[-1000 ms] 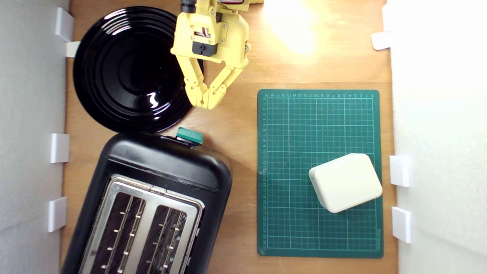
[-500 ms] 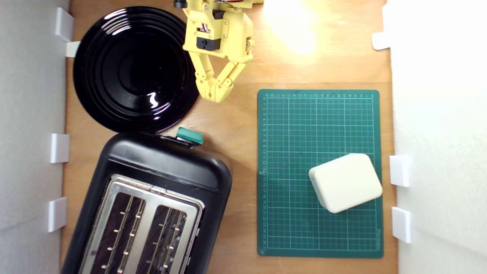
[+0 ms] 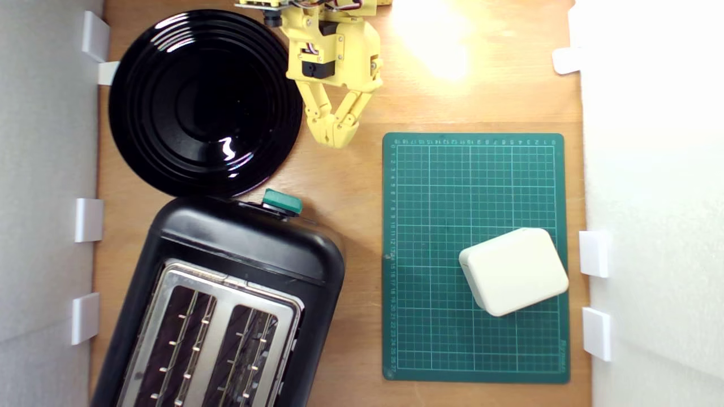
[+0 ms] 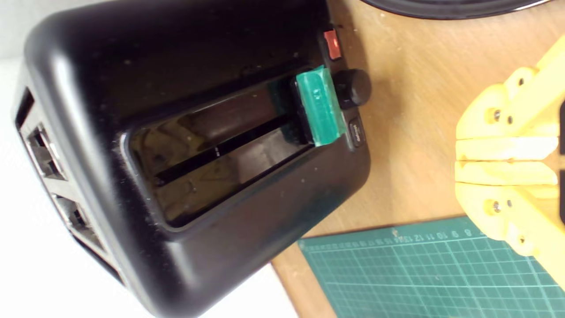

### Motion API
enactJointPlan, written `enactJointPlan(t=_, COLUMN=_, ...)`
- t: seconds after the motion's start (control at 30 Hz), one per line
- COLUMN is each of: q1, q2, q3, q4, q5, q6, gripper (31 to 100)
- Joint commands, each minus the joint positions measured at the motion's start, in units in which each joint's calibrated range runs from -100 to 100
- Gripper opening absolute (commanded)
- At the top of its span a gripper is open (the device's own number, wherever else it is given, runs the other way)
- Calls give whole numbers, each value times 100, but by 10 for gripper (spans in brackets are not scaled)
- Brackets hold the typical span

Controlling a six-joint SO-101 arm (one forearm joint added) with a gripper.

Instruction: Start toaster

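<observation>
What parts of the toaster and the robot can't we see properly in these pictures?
- Toaster: the exterior view's bottom edge cuts off its far end, and its slots are too dark to see inside.
- Small button beside the green lever: print too small to read in the wrist view.
- Robot arm: cut off above the gripper by the exterior view's top edge.

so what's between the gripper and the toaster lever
Only bare wooden table lies between the gripper and the lever, in the exterior view.
</observation>
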Motion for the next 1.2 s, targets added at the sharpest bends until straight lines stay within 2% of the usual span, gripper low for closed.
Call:
enactJointPlan(t=0.0, q1=48, q2=-75, q3=0, q4=-200, q5=59, q6=45, gripper=313)
enactJointPlan(t=0.07, q1=48, q2=-75, q3=81, q4=-322, q5=67, q6=55, gripper=313)
enactJointPlan(t=0.2, q1=48, q2=-75, q3=299, q4=-1007, q5=119, q6=254, gripper=313)
enactJointPlan(t=0.23, q1=48, q2=-75, q3=299, q4=-1072, q5=162, q6=280, gripper=313)
enactJointPlan(t=0.37, q1=48, q2=-84, q3=345, q4=-819, q5=239, q6=275, gripper=314)
enactJointPlan(t=0.47, q1=24, q2=-100, q3=381, q4=-425, q5=239, q6=102, gripper=314)
enactJointPlan(t=0.57, q1=-214, q2=-117, q3=418, q4=-153, q5=350, q6=-50, gripper=314)
enactJointPlan(t=0.77, q1=-357, q2=-117, q3=418, q4=-200, q5=538, q6=-218, gripper=314)
enactJointPlan(t=1.17, q1=-357, q2=-108, q3=418, q4=-200, q5=547, q6=-239, gripper=320)
